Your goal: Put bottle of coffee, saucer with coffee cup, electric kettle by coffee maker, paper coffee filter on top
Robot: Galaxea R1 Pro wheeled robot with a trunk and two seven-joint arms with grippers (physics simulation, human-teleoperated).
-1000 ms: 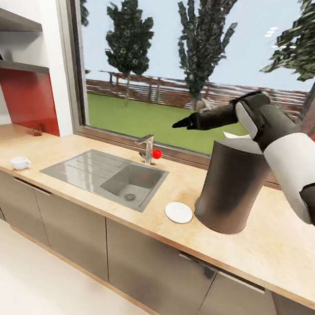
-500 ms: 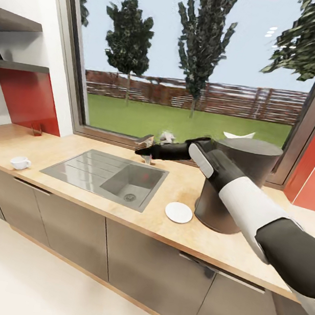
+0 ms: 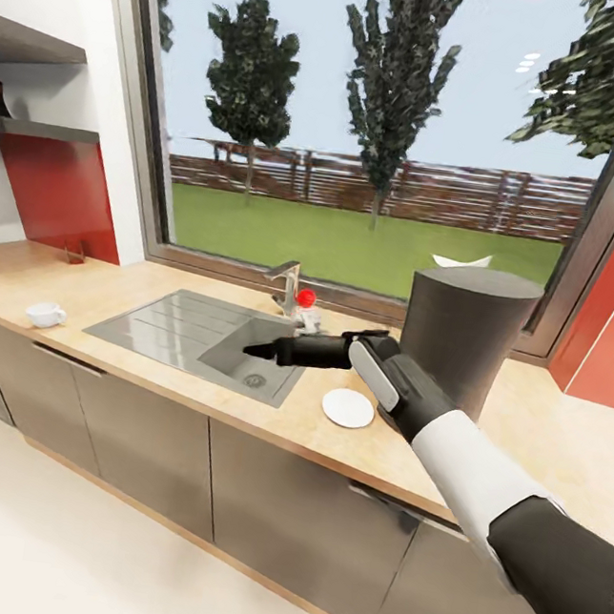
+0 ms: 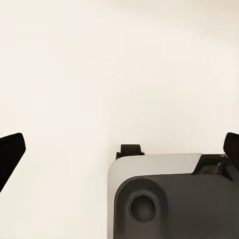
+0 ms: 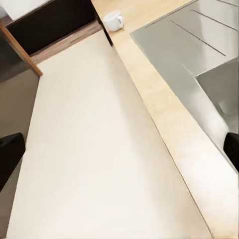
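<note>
At the far left of the head view, the coffee cup (image 3: 45, 314), small, white and rounded, is sitting alone on the kitchen countertop (image 3: 134, 387), a long tan wood-grain slab over flat grey cabinet fronts. The right wrist view is showing the same cup (image 5: 114, 20) with its loop handle, near the counter's front edge. Next along, the brushed grey sink (image 3: 170, 329) is lying inset in the wood, with a metal faucet (image 3: 286, 287) rising behind it. The right gripper (image 3: 261, 349) is reaching out over the basin, black and tapered; its fingertips are sitting at opposite edges of the wrist view, so the jaws are spread wide and holding nothing. Beside the basin the saucer (image 3: 347, 408), flat, round and white, is resting just left of the coffee maker (image 3: 464, 341), a tall dark grey cylinder. The paper coffee filter (image 3: 463, 261), a white edge, is peeking above its lid. The left gripper (image 4: 119, 149) is likewise spread wide over pale floor.
</note>
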